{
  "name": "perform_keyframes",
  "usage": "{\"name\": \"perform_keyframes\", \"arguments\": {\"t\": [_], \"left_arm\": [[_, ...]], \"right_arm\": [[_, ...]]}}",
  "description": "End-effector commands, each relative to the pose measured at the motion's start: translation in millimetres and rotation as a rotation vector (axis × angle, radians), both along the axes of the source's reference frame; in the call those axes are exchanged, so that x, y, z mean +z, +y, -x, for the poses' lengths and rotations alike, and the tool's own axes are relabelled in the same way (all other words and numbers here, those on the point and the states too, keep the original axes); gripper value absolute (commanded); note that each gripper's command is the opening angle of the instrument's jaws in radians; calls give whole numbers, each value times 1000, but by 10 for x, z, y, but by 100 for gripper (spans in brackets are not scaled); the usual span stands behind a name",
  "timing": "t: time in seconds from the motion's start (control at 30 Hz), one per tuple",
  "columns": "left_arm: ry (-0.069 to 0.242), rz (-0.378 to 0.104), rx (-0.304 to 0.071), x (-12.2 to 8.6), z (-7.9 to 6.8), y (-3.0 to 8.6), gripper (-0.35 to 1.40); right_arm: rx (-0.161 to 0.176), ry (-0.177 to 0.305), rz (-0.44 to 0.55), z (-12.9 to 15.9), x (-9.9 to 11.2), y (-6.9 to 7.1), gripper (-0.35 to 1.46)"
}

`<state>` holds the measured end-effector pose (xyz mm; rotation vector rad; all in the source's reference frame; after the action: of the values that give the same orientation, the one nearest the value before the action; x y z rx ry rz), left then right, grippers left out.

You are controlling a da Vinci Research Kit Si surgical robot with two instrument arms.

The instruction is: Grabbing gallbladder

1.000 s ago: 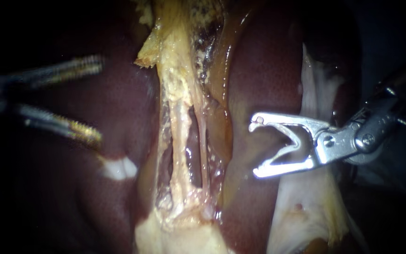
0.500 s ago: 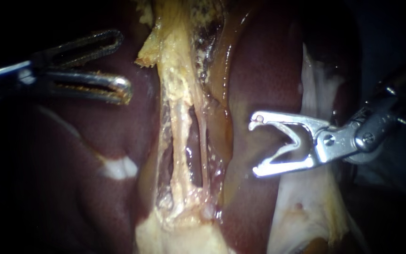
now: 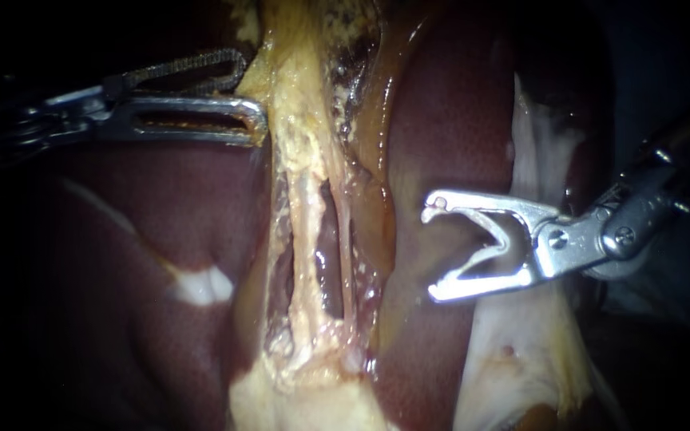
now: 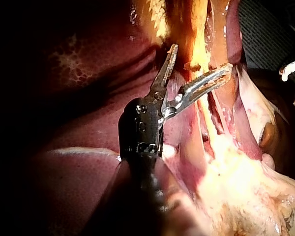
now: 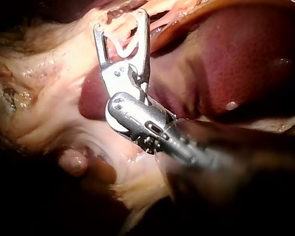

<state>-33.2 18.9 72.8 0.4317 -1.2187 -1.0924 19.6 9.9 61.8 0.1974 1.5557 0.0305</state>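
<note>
Where the endoscope looks onto the tissue, my left instrument (image 3: 251,92) reaches in from the upper left of the frame, its two slotted jaws parted by a narrow gap. Their tips flank the left edge of the gallbladder (image 3: 297,72), a pale yellow strip running down from the top centre, but they are not clamped on it. Dark red liver (image 3: 161,207) lies on both sides of the strip. Two thin pale tubes (image 3: 311,239) run below it at mid-frame. My right instrument (image 3: 434,249) enters from the right, its jaws spread wide with an open V-shaped clip between them over the liver, apart from the strip.

In the left wrist view, my left instrument (image 4: 202,58) spreads its jaws in a V. The yellow gallbladder (image 4: 199,34) sits between and ahead of them, with the liver (image 4: 88,123) beside the shaft.

In the right wrist view, my right instrument (image 5: 120,22) holds its jaws apart, with an open V-shaped clip between them. Pale whitish tissue lies ahead of them and the liver (image 5: 236,64) beside them.
</note>
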Motion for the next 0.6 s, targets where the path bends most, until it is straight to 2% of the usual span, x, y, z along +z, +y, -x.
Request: {"name": "perform_keyframes", "arguments": {"t": [0.03,0.17,0.3,0.33,0.37,0.4,0.43,0.6], "left_arm": [[4,1,0,2,1,1,68],[11,-7,-1,9,5,6,61],[15,-20,-5,15,6,10,41],[17,-21,-3,16,6,11,29],[15,-26,-5,17,5,12,7],[15,-26,-5,18,3,12,-30],[13,-31,-6,19,1,13,-35],[35,-53,9,22,-12,14,-35]], "right_arm": [[0,0,0,0,0,0,57],[0,0,0,0,0,0,57],[0,0,0,0,0,0,57],[-1,0,0,0,0,0,57],[-1,0,0,0,0,0,57],[-1,0,0,0,0,0,57],[-1,0,0,0,0,0,57],[-1,0,0,0,-1,0,57]]}}
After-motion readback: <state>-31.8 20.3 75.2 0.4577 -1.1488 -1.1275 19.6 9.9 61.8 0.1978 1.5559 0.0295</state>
